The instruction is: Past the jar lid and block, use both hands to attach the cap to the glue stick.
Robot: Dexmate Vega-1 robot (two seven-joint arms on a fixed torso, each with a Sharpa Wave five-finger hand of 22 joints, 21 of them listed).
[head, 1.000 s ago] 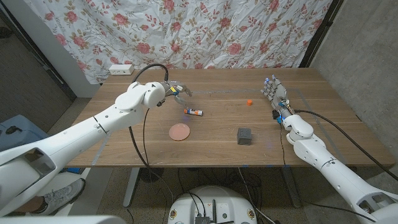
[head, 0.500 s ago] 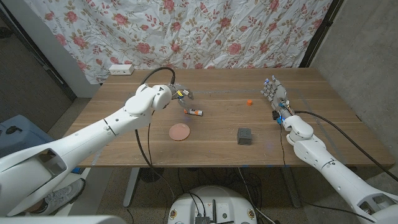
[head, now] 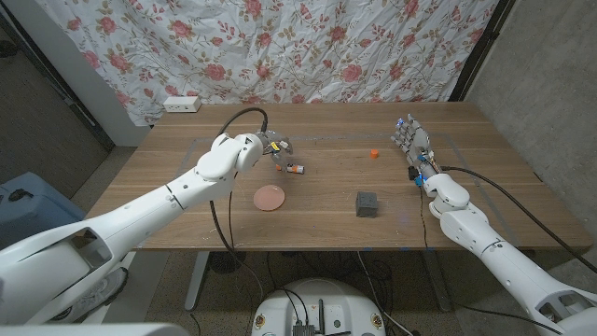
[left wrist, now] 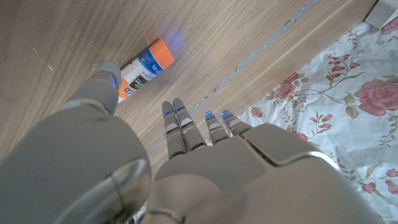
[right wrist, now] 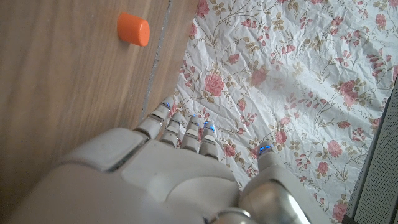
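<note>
The glue stick (head: 295,169) (left wrist: 146,63), white and orange, lies on its side near the table's middle. My left hand (head: 274,146) (left wrist: 186,155) hovers just behind and left of it, fingers apart, holding nothing; its thumb tip is close to the stick's end. The small orange cap (head: 372,154) (right wrist: 134,29) sits on the wood further right. My right hand (head: 411,142) (right wrist: 168,168) stands at the right side of the table, fingers straight and spread, empty, a short way right of the cap.
A round pinkish jar lid (head: 270,198) and a dark grey block (head: 367,203) lie nearer the front edge. A white power strip (head: 181,104) sits at the far left corner. A floral curtain (head: 280,47) hangs behind the table (head: 187,187).
My left hand has moved right and down toward the glue stick, ending close beside it. The right hand, cap, lid and block have not moved.
</note>
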